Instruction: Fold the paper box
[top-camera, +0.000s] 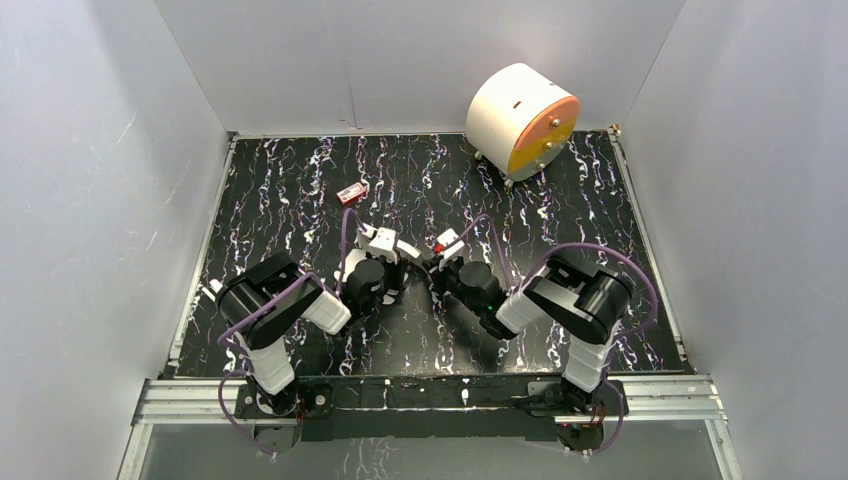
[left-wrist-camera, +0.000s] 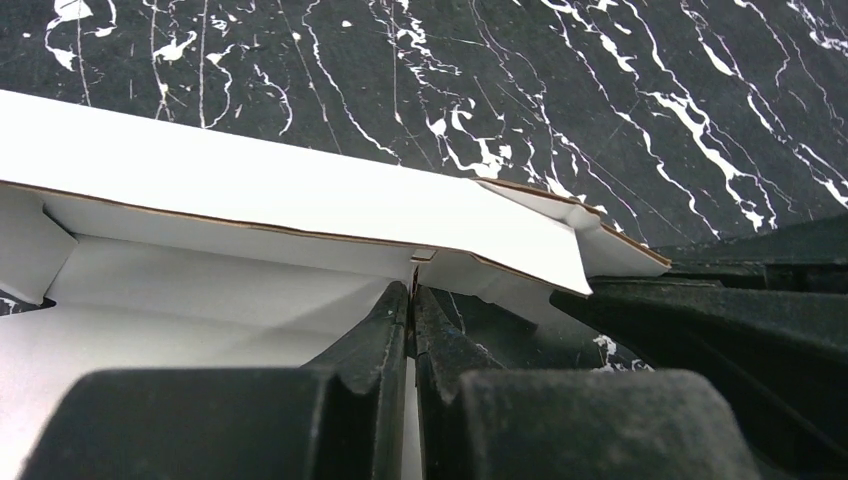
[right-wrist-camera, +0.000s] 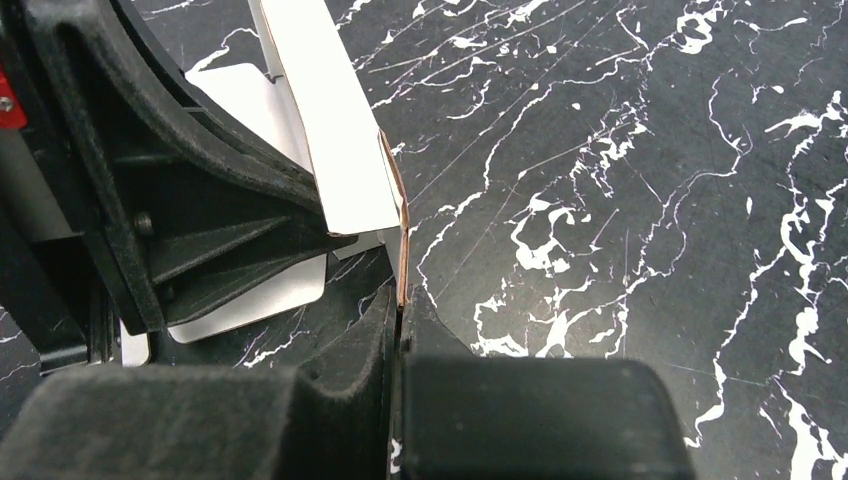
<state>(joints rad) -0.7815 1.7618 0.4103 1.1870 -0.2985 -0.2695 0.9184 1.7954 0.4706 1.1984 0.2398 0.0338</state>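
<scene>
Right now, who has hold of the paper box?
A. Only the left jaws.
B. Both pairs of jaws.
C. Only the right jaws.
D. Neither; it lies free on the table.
B: the left jaws are shut on an edge of the paper box, and the right jaws are shut on another flap edge, each in its own wrist view.

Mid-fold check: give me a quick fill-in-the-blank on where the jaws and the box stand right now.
The left gripper has its jaws ____ on an edge of the paper box.
The right gripper pinches the same cardboard, whose colour is ____.
The big white cylinder at the back right has an ____ face.
Missing words: shut; white; orange.
</scene>
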